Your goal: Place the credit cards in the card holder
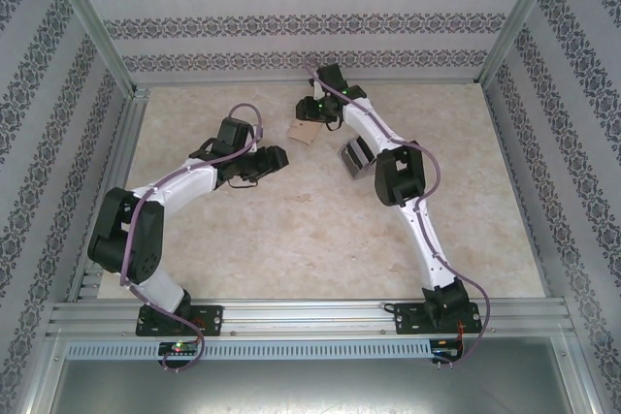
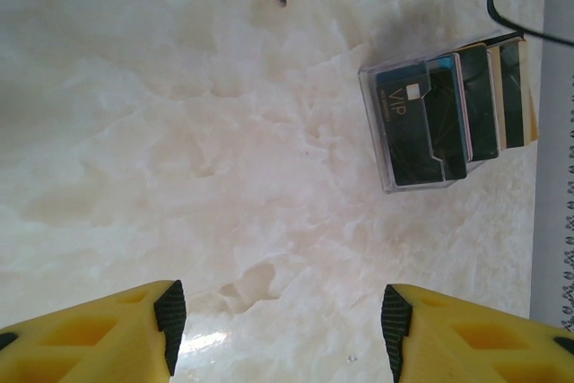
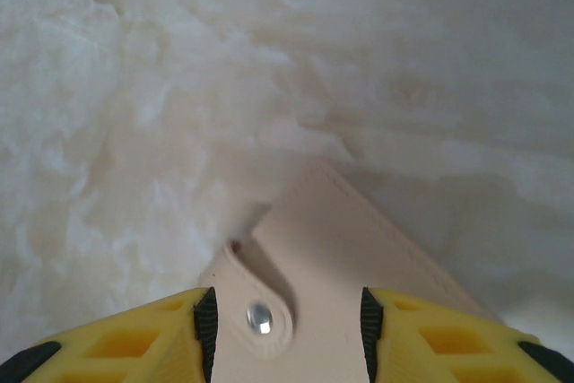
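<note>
Left end effector (image 2: 280,316) is held well parted over bare counter (image 2: 161,150); nothing is gripped. Right end effector (image 3: 285,320) is parted too and set astride the snap flap (image 3: 258,316) of the tan card holder (image 3: 359,248). No clamp on it is seen, and the holder lies flat on the counter. Credit cards (image 2: 466,105) are filed in a clear tray (image 2: 375,145), ahead and to the right of the left end effector, near the holder but apart from it. None can be confirmed in the holder. A blue edge is seen at the holder's rim in the left wrist view, and what it is cannot be told.

Step is judged as early: the holder is about to be gripped by the right end effector and drawn nearer the middle of the counter. One card only should be pinched, by its exposed top edge, so that the tray is not dragged. The holder should be gripped and drawn nearer by the right side first. The card should be lined up square with the slot, since a tilted entry is likely to jam or push the light holder away.
</note>
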